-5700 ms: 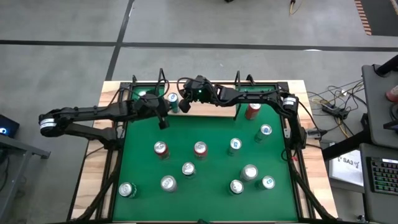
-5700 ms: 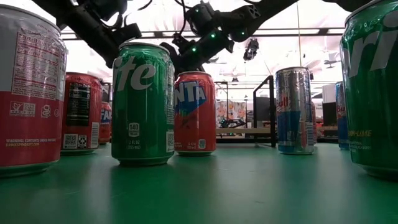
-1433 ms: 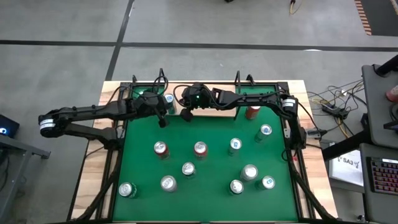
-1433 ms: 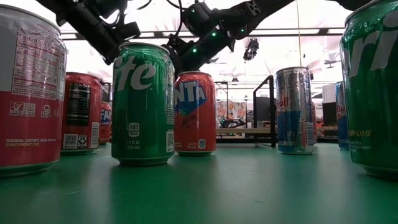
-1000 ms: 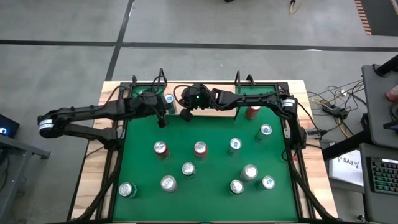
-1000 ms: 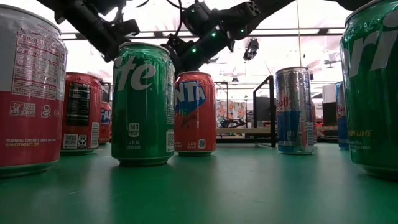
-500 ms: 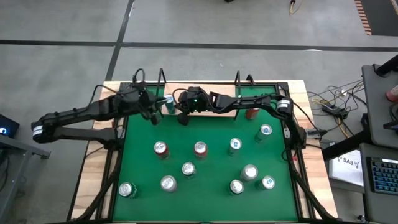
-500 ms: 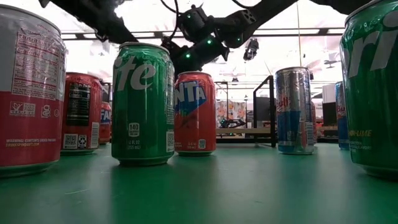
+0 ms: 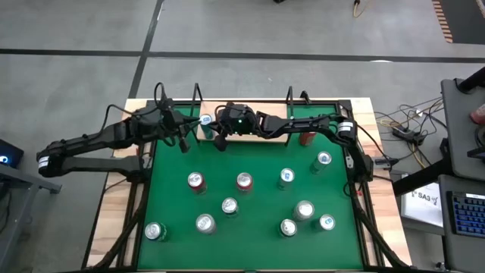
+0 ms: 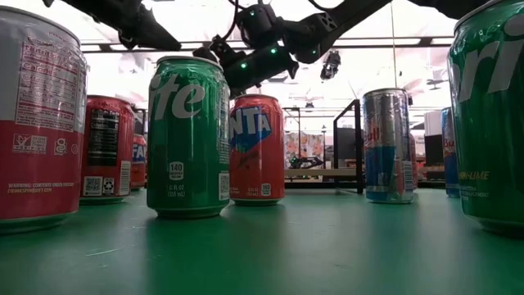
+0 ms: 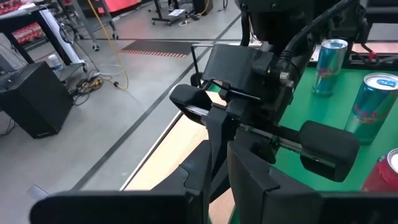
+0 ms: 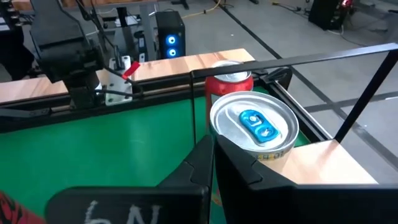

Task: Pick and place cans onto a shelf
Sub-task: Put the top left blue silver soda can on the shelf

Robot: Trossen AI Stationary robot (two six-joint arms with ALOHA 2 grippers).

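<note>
From the low view I read "ite" in white on the green can (image 10: 187,135) and "NTA" on the red can (image 10: 257,149) behind it. A big green can (image 10: 490,115) at the edge shows "ri" and "LIME". The near red-and-white can (image 10: 39,123) carries fine print I can't read.

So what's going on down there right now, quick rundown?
Both grippers shut, empty, hovering at the shelf end. Blue-tab can standing on the shelf beside right gripper. Left gripper alongside. About a dozen cans waiting on the table.
</note>
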